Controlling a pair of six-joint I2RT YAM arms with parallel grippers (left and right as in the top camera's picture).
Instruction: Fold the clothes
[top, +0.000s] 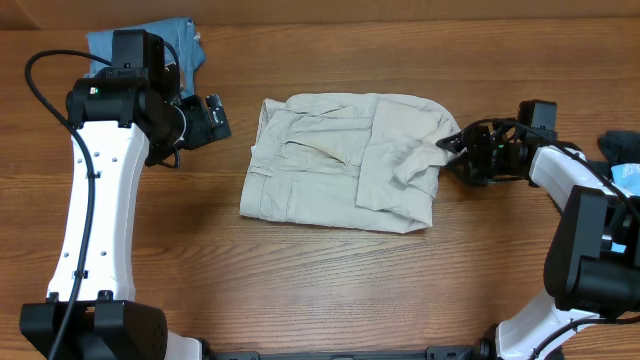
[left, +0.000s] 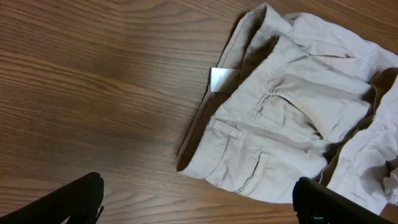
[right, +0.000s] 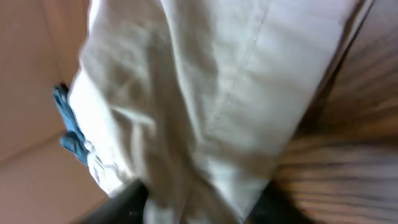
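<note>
The cream-beige shorts (top: 340, 165) lie in the middle of the table, with one leg folded over onto the right half. My left gripper (top: 215, 118) is open and empty, just left of the waistband, which shows in the left wrist view (left: 292, 118). My right gripper (top: 452, 150) is at the shorts' right edge. In the blurred right wrist view the cream fabric (right: 205, 99) runs down between its two fingers (right: 202, 208), which are closing in on it. Blue denim (top: 150, 40) lies at the back left, partly hidden by my left arm.
A light-blue and dark piece (top: 625, 165) lies at the right edge behind my right arm. A blue piece (right: 68, 130) shows past the shorts in the right wrist view. A white label (left: 222, 79) sticks out at the waistband.
</note>
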